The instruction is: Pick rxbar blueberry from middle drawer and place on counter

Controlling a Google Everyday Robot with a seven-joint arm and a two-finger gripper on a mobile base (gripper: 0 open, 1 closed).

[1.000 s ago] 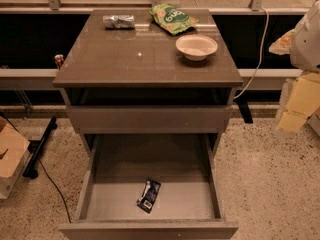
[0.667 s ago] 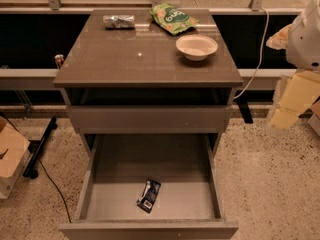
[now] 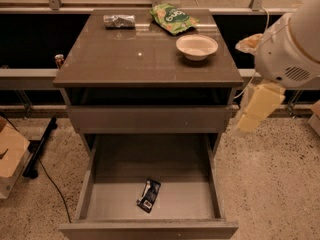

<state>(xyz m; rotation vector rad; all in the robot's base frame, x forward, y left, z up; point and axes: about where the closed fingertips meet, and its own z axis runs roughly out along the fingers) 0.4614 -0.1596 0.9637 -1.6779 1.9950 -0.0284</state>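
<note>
The rxbar blueberry [image 3: 149, 195], a small dark bar with white and light-blue markings, lies flat on the floor of the middle drawer [image 3: 100, 204], which is pulled wide open at the bottom of the view. The counter [image 3: 125, 59] is the glossy grey-brown top of the cabinet. My gripper [image 3: 246, 126] hangs with its cream-coloured fingers below the white arm at the right, beside the cabinet's right edge. It is level with the counter's front edge, well above and right of the bar, and holds nothing that I can see.
On the counter stand a white bowl [image 3: 197, 46], a green snack bag [image 3: 173, 18] and a crumpled silver foil packet [image 3: 119, 20]. A cardboard box [image 3: 10, 156] and a black cable [image 3: 52, 184] lie on the speckled floor at the left.
The arm and gripper have moved left, from the far right edge of the view toward the cabinet's right side. The bar and drawer have not moved.
</note>
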